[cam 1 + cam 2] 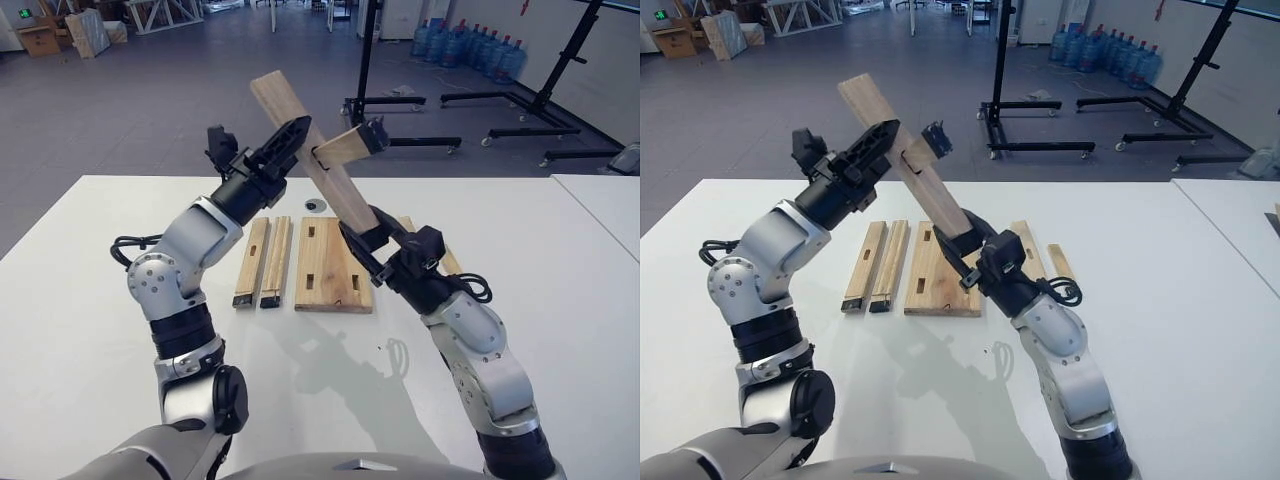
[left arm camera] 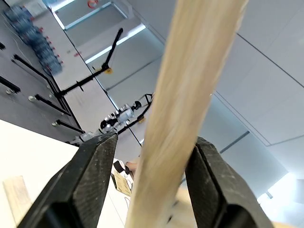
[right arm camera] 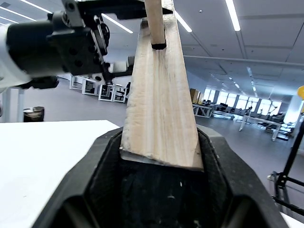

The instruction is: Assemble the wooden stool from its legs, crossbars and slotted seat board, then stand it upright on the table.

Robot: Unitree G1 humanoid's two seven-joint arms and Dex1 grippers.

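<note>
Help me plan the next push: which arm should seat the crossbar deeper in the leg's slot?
Right. The left gripper has its jaws around the leg's upper part, and the crossbar's end already sits in the slot of the leg. The right gripper clamps the leg's lower end, but the left one probably serves better as a brace.

Wooden parts, seven in all: one long board (image 1: 275,95), one crossbar (image 1: 350,145), one seat board (image 1: 325,270), two slotted strips (image 1: 252,262) (image 1: 277,260), and apparently two further strips (image 1: 1025,245) (image 1: 1060,262), partly hidden. Grippers, two: left gripper (image 1: 303,143), right gripper (image 1: 365,228). Tables, two: near table (image 1: 80,300), second table (image 1: 600,200).
</note>
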